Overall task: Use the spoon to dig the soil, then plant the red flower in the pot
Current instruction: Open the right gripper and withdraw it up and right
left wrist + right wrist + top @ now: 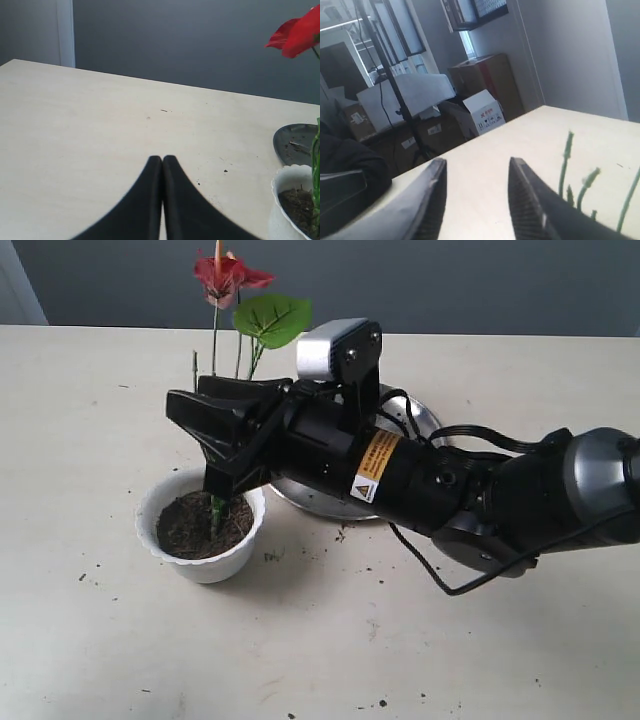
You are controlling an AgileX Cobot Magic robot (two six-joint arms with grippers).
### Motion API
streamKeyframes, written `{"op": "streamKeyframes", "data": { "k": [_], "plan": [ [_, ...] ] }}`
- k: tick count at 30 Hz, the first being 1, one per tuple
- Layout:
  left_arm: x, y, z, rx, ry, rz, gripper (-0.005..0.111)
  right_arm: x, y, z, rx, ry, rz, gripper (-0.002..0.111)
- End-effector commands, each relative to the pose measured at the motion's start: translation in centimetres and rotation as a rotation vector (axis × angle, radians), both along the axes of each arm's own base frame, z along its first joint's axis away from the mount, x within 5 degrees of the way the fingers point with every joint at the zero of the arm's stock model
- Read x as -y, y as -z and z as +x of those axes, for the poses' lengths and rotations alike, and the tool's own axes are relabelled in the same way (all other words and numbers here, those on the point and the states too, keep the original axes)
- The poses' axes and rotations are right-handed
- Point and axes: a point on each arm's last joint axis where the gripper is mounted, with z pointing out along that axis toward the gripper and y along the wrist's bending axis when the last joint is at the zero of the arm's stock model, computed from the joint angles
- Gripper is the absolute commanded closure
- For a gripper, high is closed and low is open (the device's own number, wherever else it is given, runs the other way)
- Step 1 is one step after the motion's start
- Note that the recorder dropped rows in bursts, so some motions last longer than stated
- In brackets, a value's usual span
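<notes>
The white scalloped pot (152, 512) holds dark soil (190, 528). The red flower (228, 278) stands upright in it, its green stem (213, 510) in the soil and its broad leaf (272, 318) up top. My right gripper (195, 440) hovers just above the pot, reaching in from the right. It is open (477, 162), and the stems (563, 165) rise beside one finger, not between the jaws. My left gripper (162, 159) is shut on nothing and well above the table, with the pot (286, 182) to one side. I cannot make out the spoon.
A round steel plate (422, 420) with soil crumbs lies behind the right arm, also seen as the plate (295, 142) past the pot. Soil specks dot the table near the pot (272, 556). A black cable (440, 580) hangs under the right arm.
</notes>
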Motion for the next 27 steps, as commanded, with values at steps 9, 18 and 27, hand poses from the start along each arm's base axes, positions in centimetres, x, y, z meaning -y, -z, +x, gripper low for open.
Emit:
{"op": "streamKeyframes", "data": {
  "k": [9, 18, 27],
  "plan": [
    [0.0, 0.1, 0.0, 0.001, 0.002, 0.001, 0.106, 1.6, 0.5, 2.8, -0.222, 0.355, -0.031, 0.069],
    [0.0, 0.1, 0.0, 0.001, 0.002, 0.001, 0.106, 1.1, -0.1, 3.8, -0.243, 0.405, -0.092, 0.069],
    [0.0, 0.1, 0.0, 0.001, 0.002, 0.001, 0.106, 0.9, -3.9, 4.7, -0.179, 0.472, -0.080, 0.069]
  ]
}}
